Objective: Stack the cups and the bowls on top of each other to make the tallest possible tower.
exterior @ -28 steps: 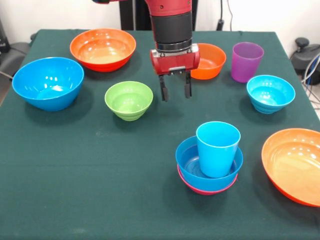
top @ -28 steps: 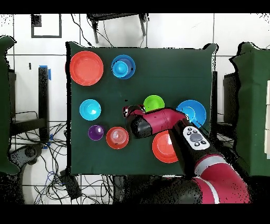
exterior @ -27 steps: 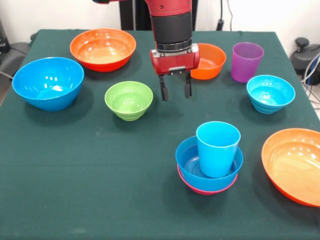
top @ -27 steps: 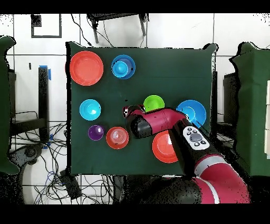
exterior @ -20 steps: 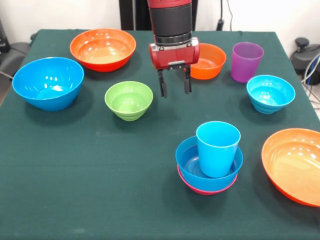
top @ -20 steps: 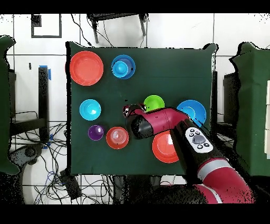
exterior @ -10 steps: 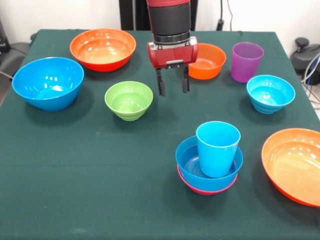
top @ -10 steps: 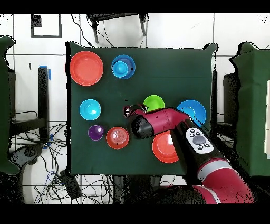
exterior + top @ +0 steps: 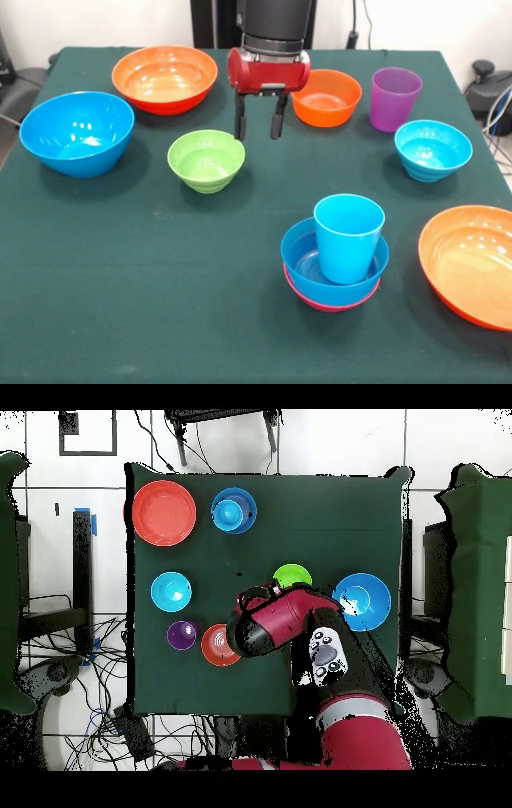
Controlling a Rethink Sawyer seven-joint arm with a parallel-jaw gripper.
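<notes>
Gripper (image 9: pixel 256 128): hanging above the cloth, fingers apart with a plain gap between them, nothing held; just beside the far right rim of the green bowl in the front view.
Arm (image 9: pixel 275 619): red and black, reaching over the middle of the table in the overhead view, covering part of what lies under it.
Tower (image 9: pixel 334 264): near the front edge, right of centre; pink bowl (image 9: pixel 320 304) at the bottom, showing only as a thin rim; blue bowl (image 9: pixel 308 264) nested in it; light blue cup (image 9: pixel 348 238) standing upright inside the blue bowl.
Purple cup (image 9: pixel 394 98): upright, alone, at the far right, just beside the small orange bowl.
Small orange bowl (image 9: pixel 326 97): far side, right of the gripper, apart from it.
Green bowl (image 9: pixel 206 160): left of centre, open side up, empty.
Cyan bowl (image 9: pixel 433 149): right side, in front of the purple cup, well apart from the tower.
Big blue bowl (image 9: pixel 77 132): left edge, empty.
Wide orange bowl (image 9: pixel 165 78): far left, behind the green bowl.
Large orange bowl (image 9: pixel 472 264): right front corner, cut off by the picture's edge.
Table (image 9: pixel 144 280): covered in dark green cloth.
</notes>
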